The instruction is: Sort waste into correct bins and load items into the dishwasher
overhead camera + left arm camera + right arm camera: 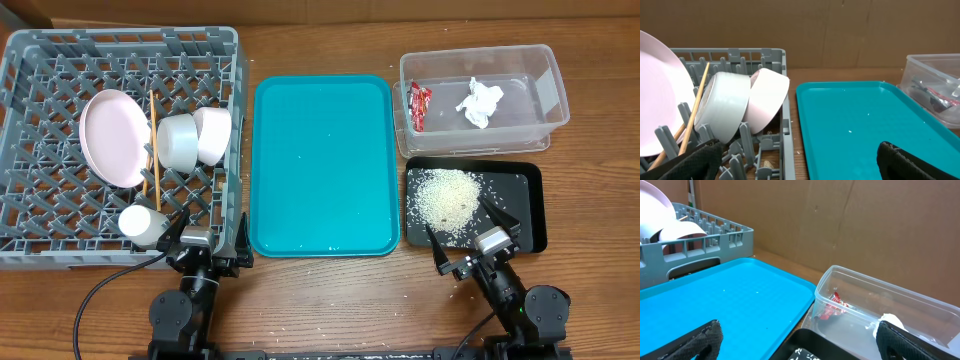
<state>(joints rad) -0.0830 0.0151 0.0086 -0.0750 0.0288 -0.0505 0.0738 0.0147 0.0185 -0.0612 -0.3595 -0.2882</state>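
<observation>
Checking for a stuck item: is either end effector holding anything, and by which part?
Nothing held: left end effector and right end effector are both open, empty.

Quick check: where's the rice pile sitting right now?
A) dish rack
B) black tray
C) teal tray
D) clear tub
B: the overhead view shows the rice pile heaped on the left part of the black tray, while the clear tub holds only the red wrapper and the tissue.
</observation>
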